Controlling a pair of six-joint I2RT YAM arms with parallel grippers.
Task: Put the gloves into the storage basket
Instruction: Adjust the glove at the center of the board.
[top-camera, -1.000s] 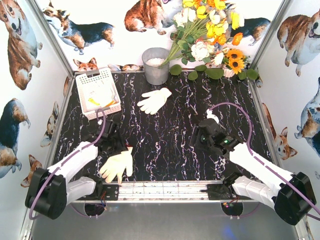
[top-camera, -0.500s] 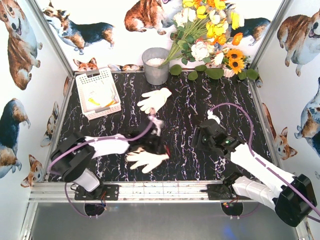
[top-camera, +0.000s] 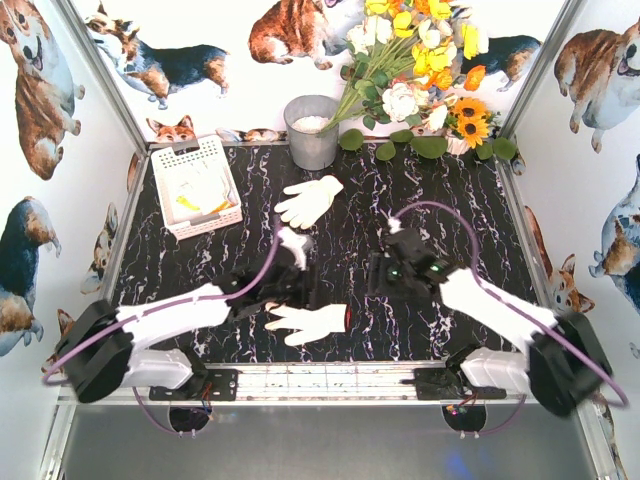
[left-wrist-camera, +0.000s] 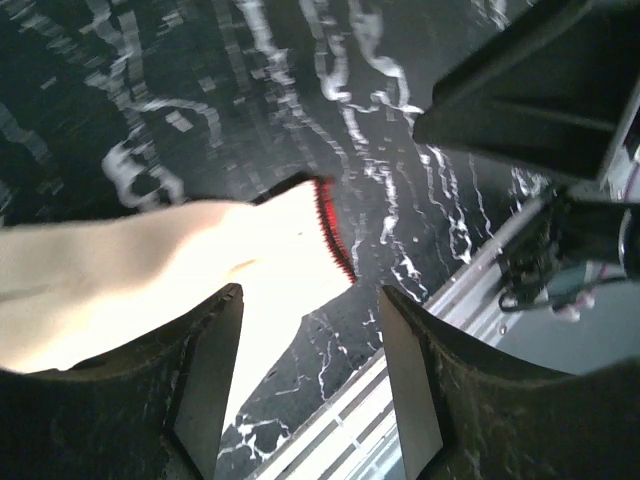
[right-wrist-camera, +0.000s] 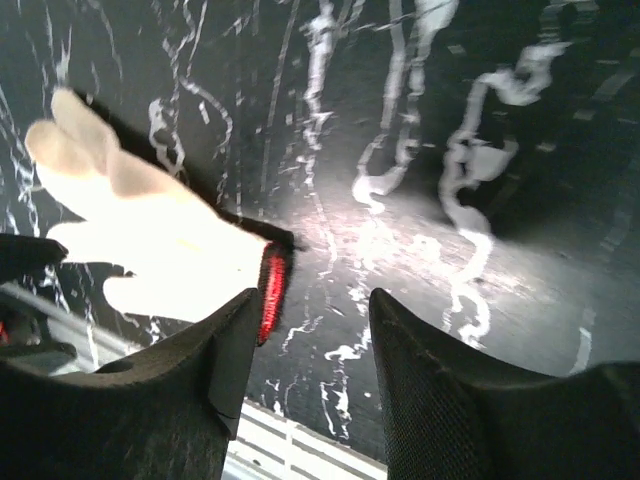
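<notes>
A white glove with a red-edged cuff (top-camera: 310, 323) lies flat near the table's front edge, fingers pointing left. My left gripper (top-camera: 297, 297) hovers just behind it, open. In the left wrist view the glove (left-wrist-camera: 150, 260) lies beside and partly under the left finger, with nothing between the jaws of the gripper (left-wrist-camera: 310, 400). My right gripper (top-camera: 372, 288) is open just right of the cuff. The right wrist view shows that gripper (right-wrist-camera: 315, 305) with the cuff (right-wrist-camera: 270, 290) by its left finger. Another white glove (top-camera: 308, 200) lies farther back. The storage basket (top-camera: 178, 158) at back left holds white and yellow gloves.
A grey metal bucket (top-camera: 312, 130) stands at the back centre, next to a bunch of flowers (top-camera: 420, 70). An aluminium rail (top-camera: 330, 380) runs along the front edge just below the near glove. Walls close in the table on three sides.
My left arm swung the red-cuffed glove from the front left to the front middle and let go; it now lies on the table. My right gripper moved left toward its cuff.
</notes>
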